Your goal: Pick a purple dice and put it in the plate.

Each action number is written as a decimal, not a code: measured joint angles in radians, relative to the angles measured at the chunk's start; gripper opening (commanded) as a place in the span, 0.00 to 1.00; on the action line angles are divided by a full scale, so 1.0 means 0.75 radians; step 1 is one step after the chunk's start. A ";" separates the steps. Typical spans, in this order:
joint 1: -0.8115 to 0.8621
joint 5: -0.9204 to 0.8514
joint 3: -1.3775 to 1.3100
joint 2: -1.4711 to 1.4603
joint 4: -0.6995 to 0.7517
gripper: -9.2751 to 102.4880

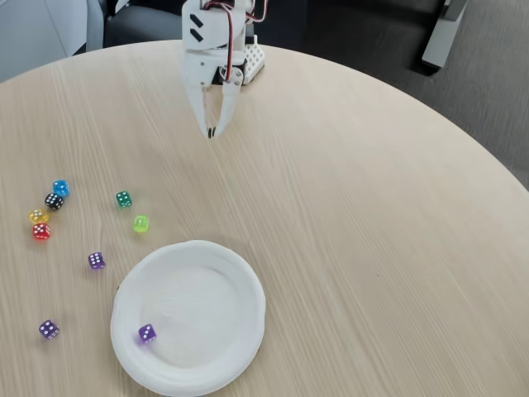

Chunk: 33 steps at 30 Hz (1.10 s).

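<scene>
Purple dice [147, 333]: one inside the plate [223, 273], lower left part. Two more purple dice [97, 260] [49, 330] lie on the worktop [372, 231] left of the plate. Hand [211, 132]: fingers together, empty, hanging low, well beyond the plate near the worktop's far edge.

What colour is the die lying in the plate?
Purple with white pips, die in the white plate, fixed view.
</scene>
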 measured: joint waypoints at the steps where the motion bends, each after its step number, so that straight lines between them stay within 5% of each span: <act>1: 0.000 0.000 0.000 0.000 0.022 0.09; 33: 0.008 0.065 0.000 0.000 0.055 0.09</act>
